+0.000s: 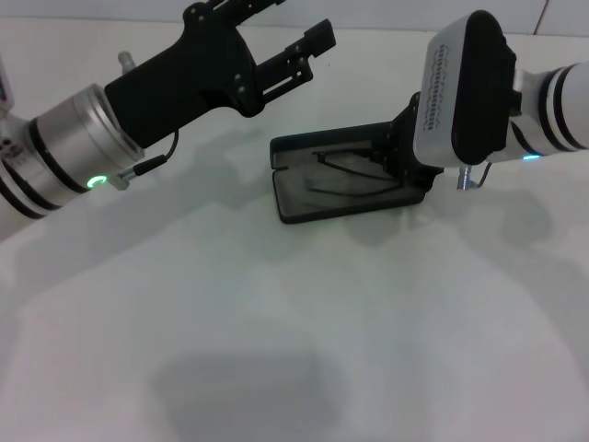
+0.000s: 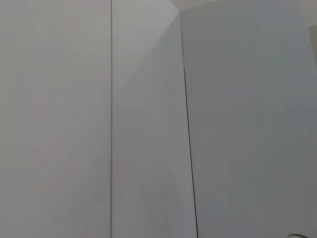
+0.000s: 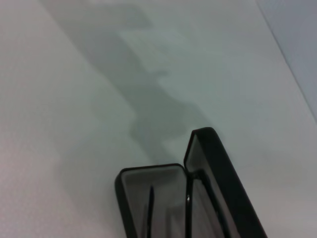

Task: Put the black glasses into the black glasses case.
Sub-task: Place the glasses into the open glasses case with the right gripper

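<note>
The black glasses case (image 1: 304, 204) lies open at the middle of the white table, its lid standing up at the far side. The black glasses (image 1: 342, 167) rest inside it, their slim temple arms showing against the grey lining. The right wrist view shows the case (image 3: 225, 188) from one end, with the glasses' thin arms (image 3: 188, 210) inside. My right gripper (image 1: 406, 158) is at the case's right end, mostly hidden behind its wrist housing. My left gripper (image 1: 287, 26) is open and empty, held up above the table behind and left of the case.
The white table (image 1: 294, 331) stretches bare in front of the case. The left wrist view shows only pale wall panels (image 2: 148, 119).
</note>
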